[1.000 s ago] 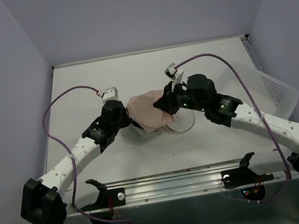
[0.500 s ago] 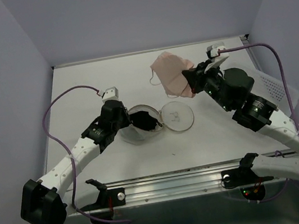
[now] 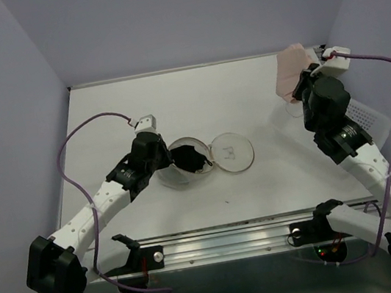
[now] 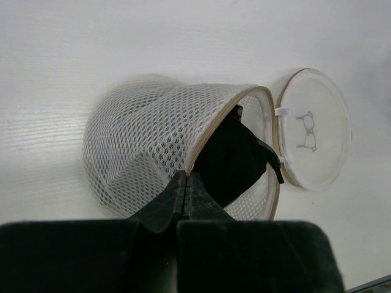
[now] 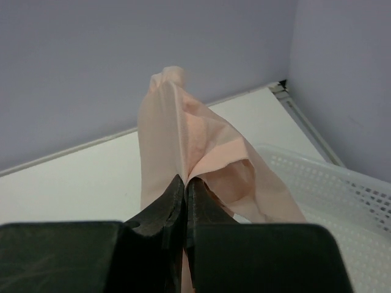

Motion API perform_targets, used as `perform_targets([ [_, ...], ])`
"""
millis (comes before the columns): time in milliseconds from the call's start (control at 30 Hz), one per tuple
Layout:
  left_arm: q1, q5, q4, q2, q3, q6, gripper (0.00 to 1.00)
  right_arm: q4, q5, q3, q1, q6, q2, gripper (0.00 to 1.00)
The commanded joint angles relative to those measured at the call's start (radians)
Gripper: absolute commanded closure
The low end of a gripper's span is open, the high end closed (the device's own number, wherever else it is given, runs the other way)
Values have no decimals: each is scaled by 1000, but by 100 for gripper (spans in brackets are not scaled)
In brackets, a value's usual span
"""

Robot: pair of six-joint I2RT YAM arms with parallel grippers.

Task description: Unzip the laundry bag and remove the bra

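The laundry bag (image 3: pixel 181 171) lies on its side mid-table, unzipped, its round lid (image 3: pixel 232 152) flapped open to the right. My left gripper (image 3: pixel 170 159) is shut on the bag's tan rim (image 4: pixel 211 131), holding the mesh (image 4: pixel 143 140) up. A black item (image 4: pixel 235 159) shows inside the mouth. The pale pink bra (image 3: pixel 293 68) hangs high at the back right, and my right gripper (image 3: pixel 301 87) is shut on it. In the right wrist view the bra (image 5: pixel 183 128) is pinched at a fold between the fingertips (image 5: pixel 185 180), over the near edge of the basket.
A white perforated plastic basket (image 3: pixel 362 116) stands at the table's right edge, below the right gripper; its rim (image 5: pixel 342 183) shows in the right wrist view. Purple cables loop over both arms. The walls close in at the back and right.
My right gripper has pulled the bra out of the bag and carried it up and to the back right, over the basket. The left gripper has kept hold of the bag's rim.
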Motion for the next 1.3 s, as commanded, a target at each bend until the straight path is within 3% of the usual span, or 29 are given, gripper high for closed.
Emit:
perform_targets([
  [0,6,10,30,-43,-15,23,100,34,-126,-60,-191,131,32,99],
  [167,6,21,39,-48,-15,26,100,41,-436,-106,-484,292,58,99],
  [367,6,27,45,-51,-19,28,100,105,-567,-230,-618,432,68,99],
  [667,4,40,54,-29,-15,35,100,10,-398,-274,-649,500,-14,99],
  [1000,6,36,45,-51,-20,34,100,140,-671,-336,-658,506,77,99],
  [1267,6,43,45,-57,-17,34,100,287,-664,-494,-667,509,124,99],
])
